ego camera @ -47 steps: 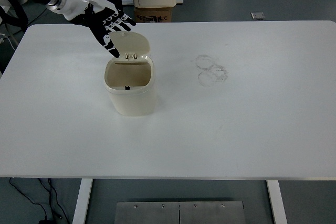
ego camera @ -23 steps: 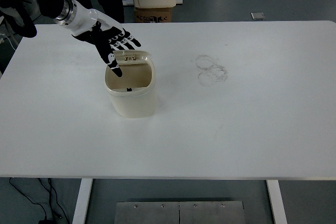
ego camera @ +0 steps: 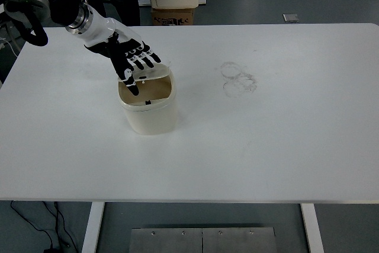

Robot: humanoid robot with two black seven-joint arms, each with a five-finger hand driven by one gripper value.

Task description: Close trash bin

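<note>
Left hand (ego camera: 131,57) is angled down with fingertips on the lid (ego camera: 155,74) of the cream trash bin (ego camera: 150,111), left-centre on the white table (ego camera: 266,146); lid's tilted, partly down.

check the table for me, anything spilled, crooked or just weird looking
Nothing spilled or broken. The odd spot is a cluster of faint grey ring marks on the table, right of the bin. The bin stands upright; its lid is only partly down under the left hand, so the opening still shows.
</note>
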